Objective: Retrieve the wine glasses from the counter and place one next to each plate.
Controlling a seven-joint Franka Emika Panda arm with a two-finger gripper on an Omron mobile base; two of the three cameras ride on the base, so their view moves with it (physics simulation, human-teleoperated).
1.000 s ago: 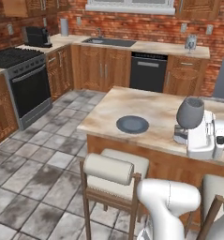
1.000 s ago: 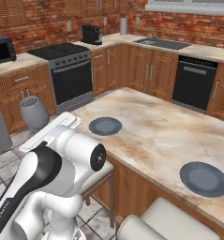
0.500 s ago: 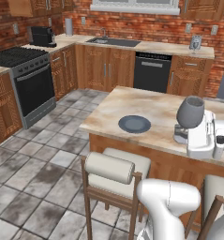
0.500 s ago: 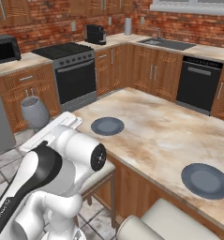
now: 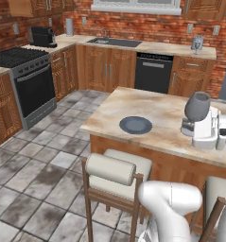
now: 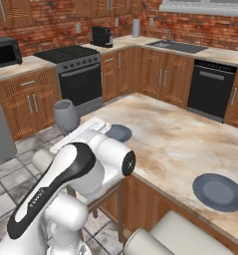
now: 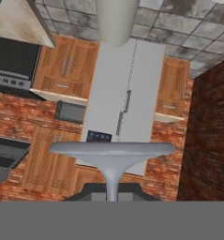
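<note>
Grey wine glass (image 5: 197, 106) still in jaws — island (image 5: 157, 111) nearer.

flat round dark grey-blue plates (image 6: 218, 191) (image 6: 119, 132): 2 | grey translucent stemmed wine glasses (image 5: 197, 107) (image 5: 196, 43): 2 | cushioned wooden stools (image 5: 110, 176) (image 5: 217, 198): 2

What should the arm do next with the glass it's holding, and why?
Probably carry the wine glass onto the island top beside the nearer plate. The gripper is shut on the glass's stem, the glass hangs off the island's edge a little way from that plate, and no glass stands by the plate.
</note>
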